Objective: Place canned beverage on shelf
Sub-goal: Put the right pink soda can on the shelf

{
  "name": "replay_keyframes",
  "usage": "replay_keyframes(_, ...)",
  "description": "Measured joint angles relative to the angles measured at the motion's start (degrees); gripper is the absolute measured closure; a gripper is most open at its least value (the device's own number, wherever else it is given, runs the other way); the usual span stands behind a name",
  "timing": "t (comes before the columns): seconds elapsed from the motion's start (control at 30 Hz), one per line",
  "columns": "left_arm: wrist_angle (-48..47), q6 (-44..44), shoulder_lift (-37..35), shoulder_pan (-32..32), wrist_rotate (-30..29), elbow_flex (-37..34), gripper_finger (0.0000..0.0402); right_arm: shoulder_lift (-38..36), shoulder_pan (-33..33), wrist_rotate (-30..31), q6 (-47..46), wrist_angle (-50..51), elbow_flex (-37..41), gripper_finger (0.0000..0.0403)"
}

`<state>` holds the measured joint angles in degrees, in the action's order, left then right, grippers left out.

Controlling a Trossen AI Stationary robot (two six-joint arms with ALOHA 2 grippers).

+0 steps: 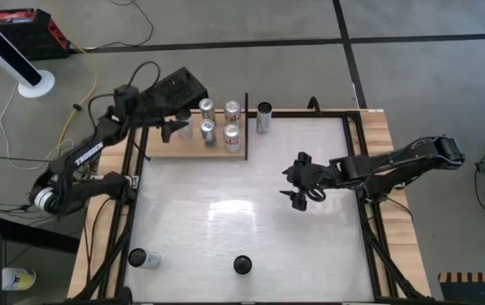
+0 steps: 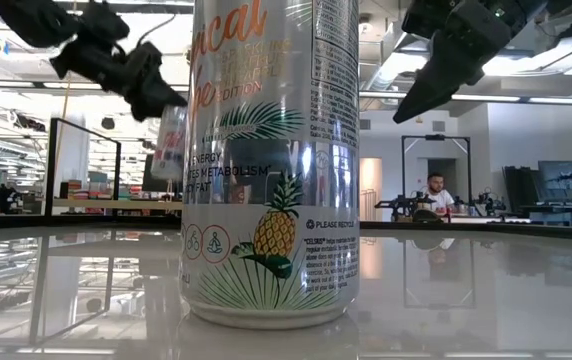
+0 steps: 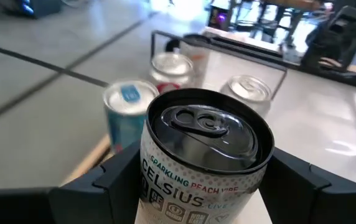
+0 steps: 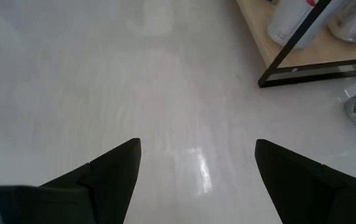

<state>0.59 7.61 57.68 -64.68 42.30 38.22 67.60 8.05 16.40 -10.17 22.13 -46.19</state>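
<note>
Left gripper (image 1: pixel 177 127) clamped on a black-topped can (image 3: pixel 206 152) over the wooden shelf (image 1: pixel 162 148).
The held can sits between both fingers (image 3: pixel 119 177), beside four cans (image 1: pixel 220 123) standing on the shelf by its black upright (image 1: pixel 246 127). The right gripper (image 1: pixel 298 180) hangs above the white table (image 1: pixel 242 212), fingers apart and empty.

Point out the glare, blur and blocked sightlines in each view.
High view: ceiling light glares off the white tabletop. Low view: a pineapple-print can up close blocks the middle. Left wrist view: the Celsius can is sharp, the cans behind it soft. Right wrist view: mild sheen between the fingers.
</note>
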Motion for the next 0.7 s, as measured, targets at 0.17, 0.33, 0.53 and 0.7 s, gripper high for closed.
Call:
replay_keyframes(0.17,0.6,2.2,2.7,-1.9,3.7,0.0,0.016,0.0,0.2,0.0,0.1,0.2,0.0,0.0065)
replay_keyframes(0.33,0.4,4.7,5.1,-1.9,3.3,0.0,0.016,0.0,0.1,0.0,0.2,0.2,0.0,0.0065)
replay_keyframes(0.53,0.6,6.1,6.2,-1.9,3.1,0.0,0.016,0.0,0.1,0.0,0.2,0.2,0.0,0.0065)
replay_keyframes(0.7,-0.3,6.3,6.2,-1.9,1.4,0.0,0.0154,0.0,0.1,0.0,0.2,0.3,0.0,0.0065)
